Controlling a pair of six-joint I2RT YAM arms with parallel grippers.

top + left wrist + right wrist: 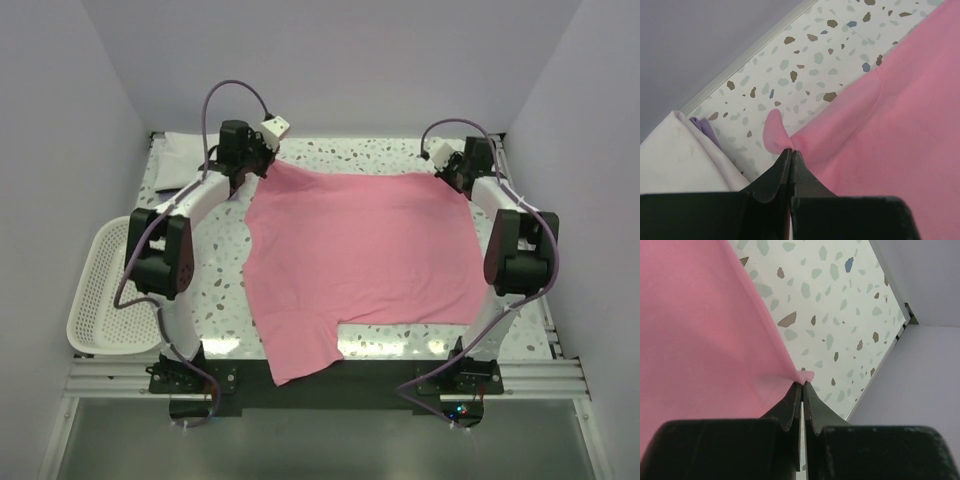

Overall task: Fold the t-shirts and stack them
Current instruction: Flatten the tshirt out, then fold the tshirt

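The pink t-shirt lies spread over the middle of the speckled table, one sleeve hanging past the near edge. My left gripper is shut on its far left corner; the left wrist view shows the pink cloth pinched at my closed tips. My right gripper is shut on its far right corner, with the pink cloth bunched at my tips. The folded white t-shirt lies at the far left corner of the table and shows in the left wrist view.
A white mesh basket sits on the table's left side. Grey walls close in the far, left and right sides. The table's far edge runs close behind my left gripper; the right wall is close to my right gripper.
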